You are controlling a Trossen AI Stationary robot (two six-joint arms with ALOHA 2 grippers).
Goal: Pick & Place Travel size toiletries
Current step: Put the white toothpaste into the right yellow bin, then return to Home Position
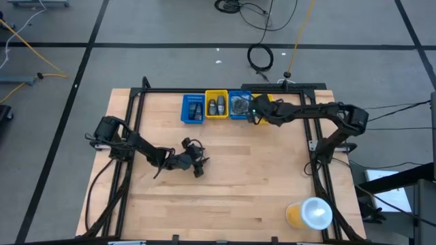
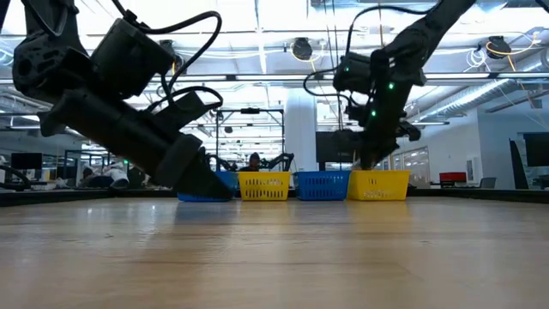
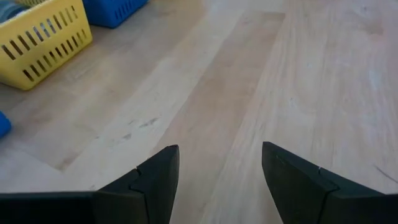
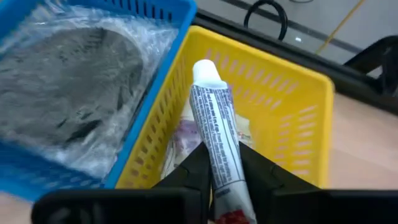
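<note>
We hold our right gripper (image 4: 224, 165) over the far-right yellow bin (image 4: 292, 93), fingers pinching a white printed tube (image 4: 214, 134) whose cap juts beyond the fingertips, presumably ready for release inside. Our left gripper (image 3: 221, 171) waits low over bare table (image 3: 261, 74), fingers spread, nothing between them.

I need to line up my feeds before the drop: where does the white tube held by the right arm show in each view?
High view: hidden under the right end effector, over the far-right yellow slatted plastic bin.
Low view: not distinguishable; the right end effector hangs above that bin.
Left wrist view: not in it.
Right wrist view: small white printed tube, centre, clamped above the bin.
Shared landmark: that yellow bin.
</note>
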